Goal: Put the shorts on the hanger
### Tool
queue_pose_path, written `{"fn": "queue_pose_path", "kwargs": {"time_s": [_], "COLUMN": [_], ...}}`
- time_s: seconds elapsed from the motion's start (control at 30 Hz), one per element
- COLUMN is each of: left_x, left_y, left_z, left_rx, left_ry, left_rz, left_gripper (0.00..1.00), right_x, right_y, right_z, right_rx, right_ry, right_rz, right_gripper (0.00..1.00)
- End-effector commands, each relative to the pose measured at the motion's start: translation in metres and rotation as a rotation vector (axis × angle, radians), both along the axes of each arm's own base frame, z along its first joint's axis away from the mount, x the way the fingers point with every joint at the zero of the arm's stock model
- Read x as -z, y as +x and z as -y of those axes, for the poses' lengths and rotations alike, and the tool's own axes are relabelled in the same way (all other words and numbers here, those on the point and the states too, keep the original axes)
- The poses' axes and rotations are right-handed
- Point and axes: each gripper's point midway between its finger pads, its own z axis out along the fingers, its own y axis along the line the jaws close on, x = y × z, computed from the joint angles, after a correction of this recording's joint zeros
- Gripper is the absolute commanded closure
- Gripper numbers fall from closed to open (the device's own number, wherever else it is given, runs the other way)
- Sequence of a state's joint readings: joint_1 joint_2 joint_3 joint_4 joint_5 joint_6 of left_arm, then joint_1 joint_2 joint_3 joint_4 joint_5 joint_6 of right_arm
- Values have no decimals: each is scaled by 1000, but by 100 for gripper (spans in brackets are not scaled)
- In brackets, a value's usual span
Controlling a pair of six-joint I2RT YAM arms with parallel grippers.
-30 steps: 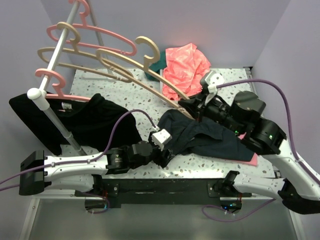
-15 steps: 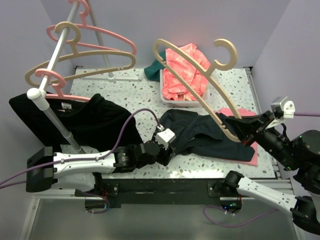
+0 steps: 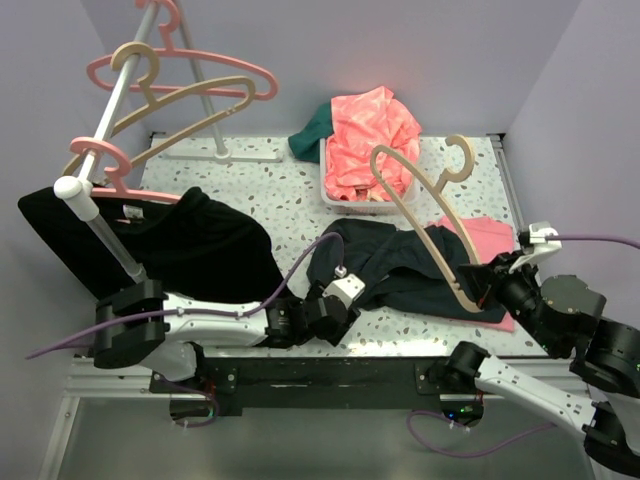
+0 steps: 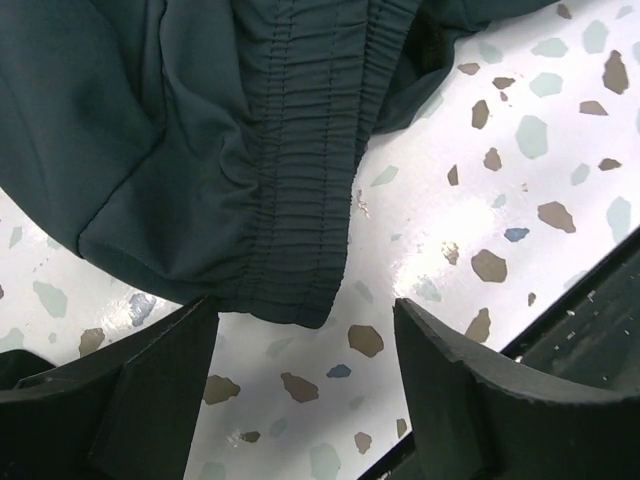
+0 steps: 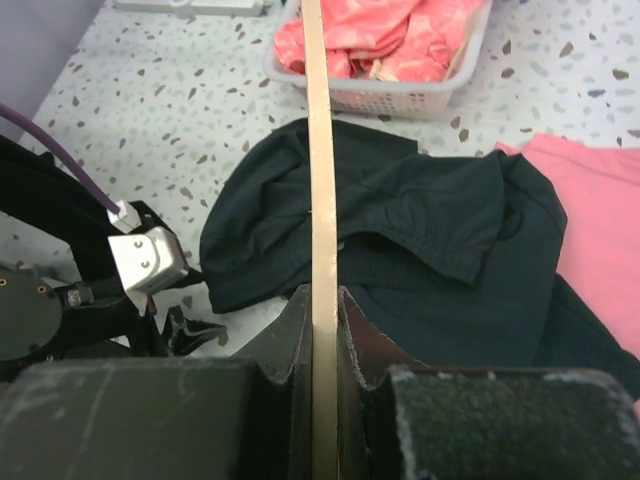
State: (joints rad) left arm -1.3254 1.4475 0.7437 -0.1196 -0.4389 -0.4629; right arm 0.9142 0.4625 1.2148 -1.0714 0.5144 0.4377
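Left gripper (image 4: 305, 345): jaws apart, straddling the waistband end of the shorts (image 4: 250, 150), not closed on it. Shorts lie crumpled on table (image 4: 450, 250). Right gripper (image 5: 322, 312) clamped on hanger (image 5: 320, 150), held above shorts. Step looks like waistband grasp. Next: close, lift, feed onto hanger.
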Motion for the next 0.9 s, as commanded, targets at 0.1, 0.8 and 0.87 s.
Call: {"fn": "queue_pose_path", "kwargs": {"time_s": [0.1, 0.8, 0.87], "left_x": [-9, -103, -103], "left_y": [33, 192, 209], "left_z": [6, 7, 11], "left_rx": [-204, -454, -458], "left_ry": [27, -177, -185], "left_rz": [127, 165, 149], "left_gripper": [25, 100, 100], "right_x": [-4, -6, -2], "right_y": [-1, -12, -16], "right_z": [14, 5, 4], "right_rx": [83, -17, -30], "right_ry": [92, 29, 18], "right_rz": [20, -35, -62], "right_gripper": [100, 100, 100]}}
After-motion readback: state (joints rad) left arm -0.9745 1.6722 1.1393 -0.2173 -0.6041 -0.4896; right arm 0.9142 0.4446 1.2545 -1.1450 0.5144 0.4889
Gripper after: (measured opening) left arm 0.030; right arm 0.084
